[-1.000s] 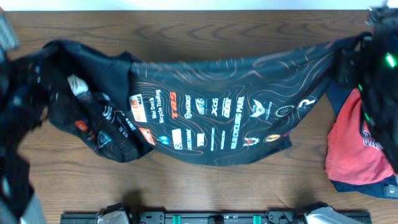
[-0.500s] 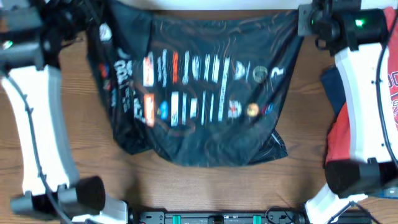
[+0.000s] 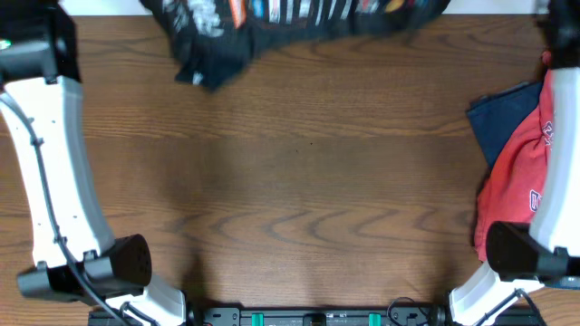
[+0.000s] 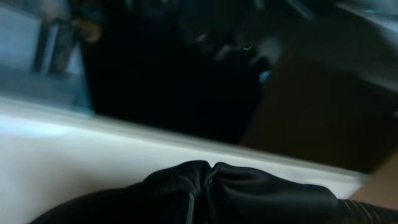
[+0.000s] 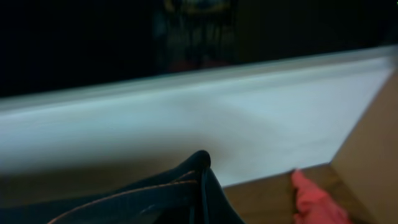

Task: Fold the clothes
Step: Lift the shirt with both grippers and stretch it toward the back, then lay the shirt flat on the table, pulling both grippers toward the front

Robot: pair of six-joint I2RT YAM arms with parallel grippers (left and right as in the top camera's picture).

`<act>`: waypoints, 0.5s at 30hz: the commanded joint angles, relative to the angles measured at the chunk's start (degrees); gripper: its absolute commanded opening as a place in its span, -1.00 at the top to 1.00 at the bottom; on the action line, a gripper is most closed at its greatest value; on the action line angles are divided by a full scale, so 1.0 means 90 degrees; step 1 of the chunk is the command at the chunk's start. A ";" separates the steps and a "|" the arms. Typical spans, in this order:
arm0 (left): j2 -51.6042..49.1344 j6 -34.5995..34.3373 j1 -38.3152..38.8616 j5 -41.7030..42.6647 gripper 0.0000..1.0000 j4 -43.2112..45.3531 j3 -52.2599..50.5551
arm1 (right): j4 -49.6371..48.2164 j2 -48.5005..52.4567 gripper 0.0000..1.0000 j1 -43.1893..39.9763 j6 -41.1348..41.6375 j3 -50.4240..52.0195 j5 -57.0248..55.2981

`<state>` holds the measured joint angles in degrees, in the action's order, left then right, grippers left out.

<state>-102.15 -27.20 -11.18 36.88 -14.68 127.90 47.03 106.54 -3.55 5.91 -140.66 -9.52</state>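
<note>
Black jersey (image 3: 210, 34), bunched, logos showing, stretches left-right in the air, high above the tabletop; both jaws pinch it.

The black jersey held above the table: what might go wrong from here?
1. The black jersey hangs in the air from both grippers, partly out of view; it may drop behind or land crumpled.
2. Each wrist view shows only a small bunch of its fabric, which might slip free.
3. The red and navy clothes lie right beside the right arm, which could snag them.
</note>
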 commanded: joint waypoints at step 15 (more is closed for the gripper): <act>-0.0345 0.3058 0.0075 -0.0034 0.88 -0.8068 -0.0529 | 0.4058 -0.0049 0.98 -0.0763 0.0189 0.2246 -0.0466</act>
<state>-104.18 -9.26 -10.96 43.44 -84.38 126.04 82.17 105.82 -8.67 6.57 -124.81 -9.19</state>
